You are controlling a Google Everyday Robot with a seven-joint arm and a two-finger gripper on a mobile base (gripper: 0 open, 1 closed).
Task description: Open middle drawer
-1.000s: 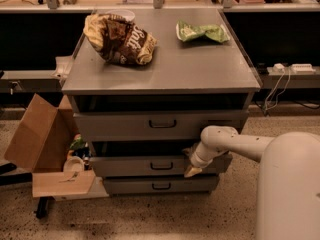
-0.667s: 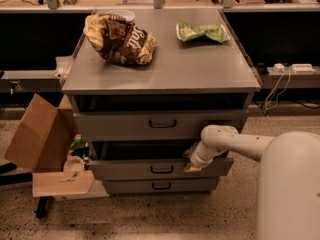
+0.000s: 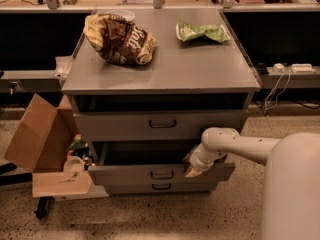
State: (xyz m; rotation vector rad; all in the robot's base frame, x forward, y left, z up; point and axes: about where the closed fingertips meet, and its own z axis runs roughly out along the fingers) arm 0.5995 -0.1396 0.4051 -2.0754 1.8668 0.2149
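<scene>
Item, far left: cardboard box (image 3: 37,134), open, flaps up, on the floor just beside the cabinet (image 3: 160,74), with small mixed objects inside, too small to identify. Item: grey cabinet, flat top, three drawers stacked in its front. On the top, left part: crumpled brown snack bag (image 3: 120,39). Top drawer (image 3: 120,126), dark handle at centre, a dark gap showing above its front. Middle drawer (image 3: 125,175) sat directly below, partly open: its front stood forward of the top drawer's, with a shadowed interior visible behind it and a small dark handle (image 3: 162,174) at centre. Bottom drawer (image 3: 130,188) sat lowest, set back behind the middle one's front. On the cabinet top, right part: green snack bag (image 3: 202,32), well apart from the brown one. Item: gripper (image 3: 192,170), at the upper edge of the middle drawer's front, right of the handle; whether it was open or closed could not be told. Pale arm (image 3: 240,146) ran from it rightward to the robot's body (image 3: 292,194) at lower right. Item, far right: power strip (image 3: 290,68) on a ledge behind.
</scene>
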